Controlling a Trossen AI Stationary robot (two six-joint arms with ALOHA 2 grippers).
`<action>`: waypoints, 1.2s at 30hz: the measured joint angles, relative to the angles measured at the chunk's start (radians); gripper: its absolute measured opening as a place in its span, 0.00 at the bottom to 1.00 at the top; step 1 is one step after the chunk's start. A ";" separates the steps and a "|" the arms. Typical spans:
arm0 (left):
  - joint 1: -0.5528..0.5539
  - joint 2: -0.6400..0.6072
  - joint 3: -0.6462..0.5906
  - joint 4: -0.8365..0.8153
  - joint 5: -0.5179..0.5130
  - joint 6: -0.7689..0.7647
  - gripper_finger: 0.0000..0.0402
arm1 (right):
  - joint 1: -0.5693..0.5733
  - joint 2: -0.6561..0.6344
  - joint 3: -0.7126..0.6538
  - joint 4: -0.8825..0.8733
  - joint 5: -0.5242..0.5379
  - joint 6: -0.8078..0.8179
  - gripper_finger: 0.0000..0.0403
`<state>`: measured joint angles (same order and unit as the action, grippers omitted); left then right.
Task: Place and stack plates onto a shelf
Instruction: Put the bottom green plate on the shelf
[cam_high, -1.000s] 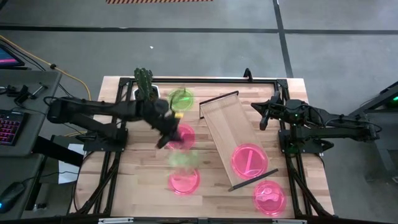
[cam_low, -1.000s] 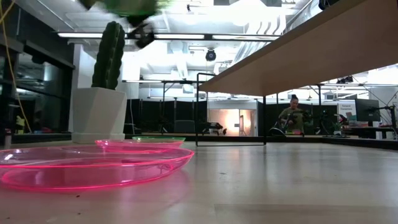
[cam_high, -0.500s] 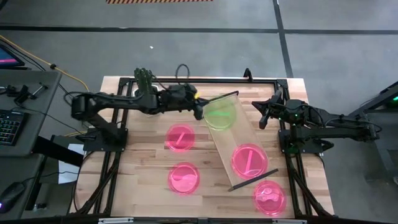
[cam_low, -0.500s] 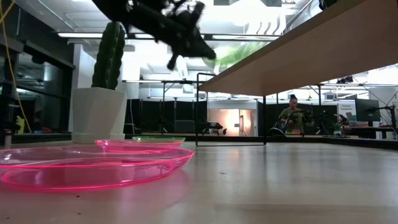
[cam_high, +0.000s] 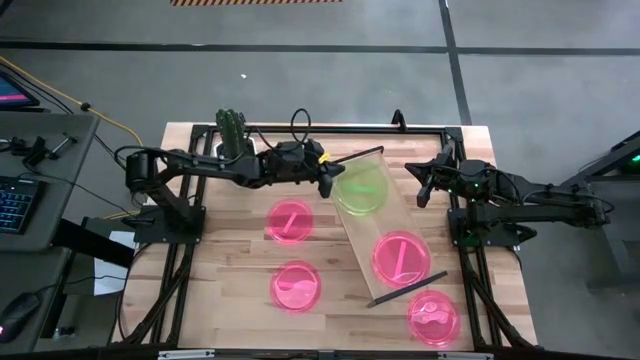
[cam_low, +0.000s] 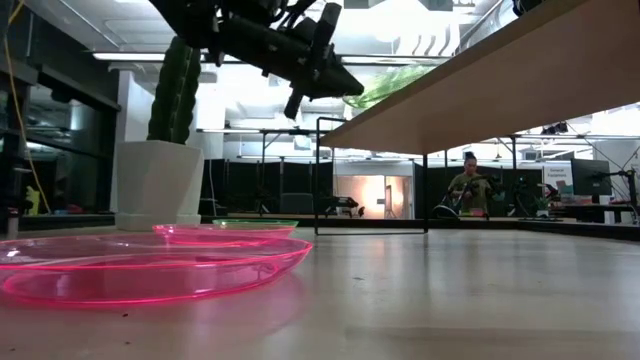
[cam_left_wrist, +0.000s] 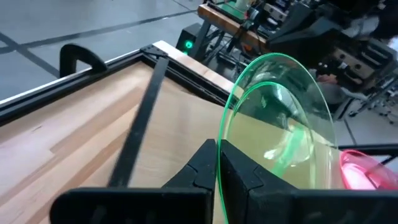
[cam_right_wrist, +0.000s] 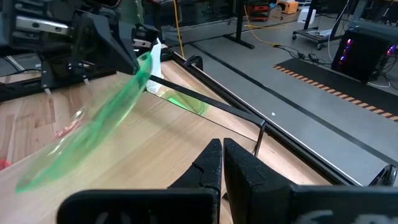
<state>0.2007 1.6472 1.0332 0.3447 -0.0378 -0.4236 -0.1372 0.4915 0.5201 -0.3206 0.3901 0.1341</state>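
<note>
A: What is lying on the tabletop (cam_high: 230, 290) right now?

B: The shelf (cam_high: 385, 215) is running diagonally through the centre-right of the high view. One pink plate (cam_high: 400, 256) is already sitting on its lower half, and three more pink plates (cam_high: 295, 287) are lying off it.

A: And the arms?

B: The left end effector (cam_high: 329, 183) is clamping the rim of the green plate (cam_high: 361, 187), holding it tilted over the shelf's upper end. The right end effector (cam_high: 424, 187) is waiting at the right, its fingers pressed together and empty.

A: How is that plate likely handling?

B: It is looking light, thin and slick, probably a bit flexible. An edge pinch seems the only hold; it could slip or swing while being lowered.
</note>
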 joint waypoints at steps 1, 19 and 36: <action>-0.003 0.006 0.000 0.004 -0.003 0.010 0.02 | 0.000 0.000 0.000 0.000 0.000 0.000 0.00; 0.012 0.003 0.000 0.116 -0.012 0.208 0.20 | 0.000 0.067 0.000 0.026 0.003 0.026 0.00; -0.029 -0.399 -0.232 -0.093 0.053 0.466 0.01 | 0.000 0.448 0.066 0.423 -0.390 0.044 0.00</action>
<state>0.1713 1.2480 0.8008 0.2520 0.0147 0.0419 -0.1368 0.9398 0.5858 0.1024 -0.0004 0.1786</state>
